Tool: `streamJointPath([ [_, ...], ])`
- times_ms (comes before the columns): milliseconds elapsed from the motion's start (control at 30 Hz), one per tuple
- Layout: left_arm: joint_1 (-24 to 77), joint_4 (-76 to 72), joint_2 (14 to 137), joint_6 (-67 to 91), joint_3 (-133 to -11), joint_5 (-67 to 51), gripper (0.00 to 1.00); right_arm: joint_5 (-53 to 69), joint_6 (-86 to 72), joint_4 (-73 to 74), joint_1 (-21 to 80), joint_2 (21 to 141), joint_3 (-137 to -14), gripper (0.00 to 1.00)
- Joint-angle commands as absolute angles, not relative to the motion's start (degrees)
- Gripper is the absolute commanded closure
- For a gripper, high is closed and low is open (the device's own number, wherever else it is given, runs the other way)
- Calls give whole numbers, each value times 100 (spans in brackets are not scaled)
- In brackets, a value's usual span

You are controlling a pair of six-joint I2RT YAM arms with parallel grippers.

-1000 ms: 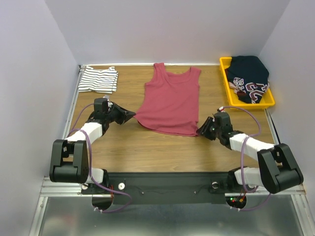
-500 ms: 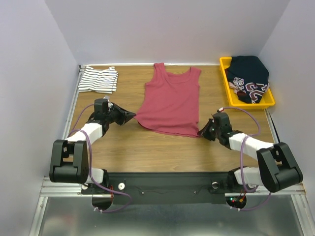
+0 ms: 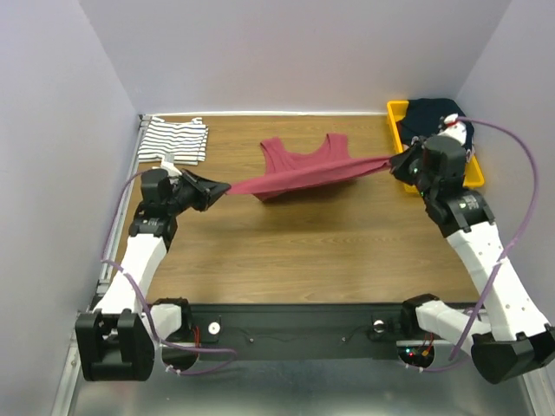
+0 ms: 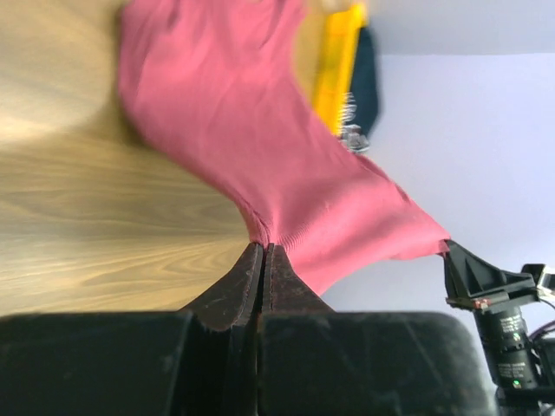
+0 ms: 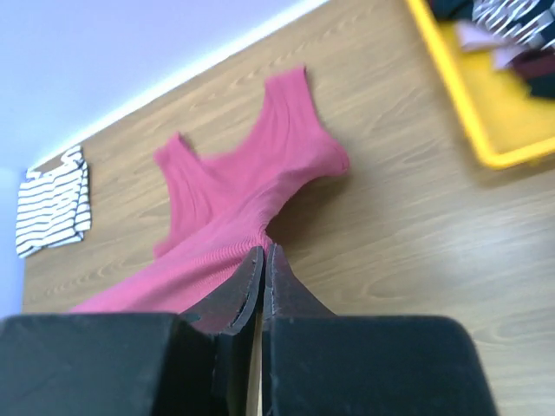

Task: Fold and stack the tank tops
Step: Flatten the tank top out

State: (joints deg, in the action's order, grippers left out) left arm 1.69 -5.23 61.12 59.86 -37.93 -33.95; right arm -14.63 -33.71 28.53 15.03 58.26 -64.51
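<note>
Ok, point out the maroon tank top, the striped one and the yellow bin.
maroon tank top (image 3: 303,171), top view, stretched middle.
striped tank top (image 3: 176,140), top view, folded centre.
yellow bin (image 3: 395,126), top view, left wall.

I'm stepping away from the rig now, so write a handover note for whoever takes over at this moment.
Left tool: shut on one hem corner of the maroon tank top.
Right tool: shut on the other corner; hem lifted and stretched between them, straps on the table.
Striped tank top: lies folded at far left.
To do: finish folding the maroon one, stack both.
</note>
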Motion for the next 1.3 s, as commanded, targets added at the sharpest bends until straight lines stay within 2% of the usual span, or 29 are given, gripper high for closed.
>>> streamJointPath([
  [0,53,-510,5494,6319,-4401,-3735,100,-2126,-2989,3734,1459,5914,-7475,100],
  [200,-176,-518,4913,7021,-5430,-3069,100,-2013,-2979,3929,1459,6327,-8998,100],
  [400,-141,-817,5264,7540,-6510,-2207,100,-1434,-3032,3920,1459,7530,-10607,100],
  [600,-18,-1493,6686,7831,-7653,-2346,100,-835,-2901,3753,1450,9279,-12030,100],
  [667,148,-1705,7512,7875,-8119,-2547,100,-677,-2787,3570,1415,9727,-12347,100],
  [833,264,-1732,9612,7761,-10560,-2944,100,-37,-2716,3234,1020,11432,-14428,100],
  [900,255,-1583,10619,7743,-12088,-3198,100,280,-2794,3033,854,12029,-15209,100],
  [967,237,-1267,11395,7778,-13344,-3453,100,430,-2847,2735,756,12208,-15345,100],
  [1000,211,-1240,12122,7996,-14577,-3532,100,457,-2926,2324,695,12217,-15285,100],
  [1067,106,-1589,12689,8374,-15404,-3682,100,518,-3075,1770,476,12147,-15013,100],
  [1133,53,-2263,12587,8604,-15014,-3788,100,527,-3085,1557,431,12077,-14907,100],
  [1267,-211,-2495,12068,8210,-13801,-3884,100,466,-3023,1380,404,11893,-14610,100],
])
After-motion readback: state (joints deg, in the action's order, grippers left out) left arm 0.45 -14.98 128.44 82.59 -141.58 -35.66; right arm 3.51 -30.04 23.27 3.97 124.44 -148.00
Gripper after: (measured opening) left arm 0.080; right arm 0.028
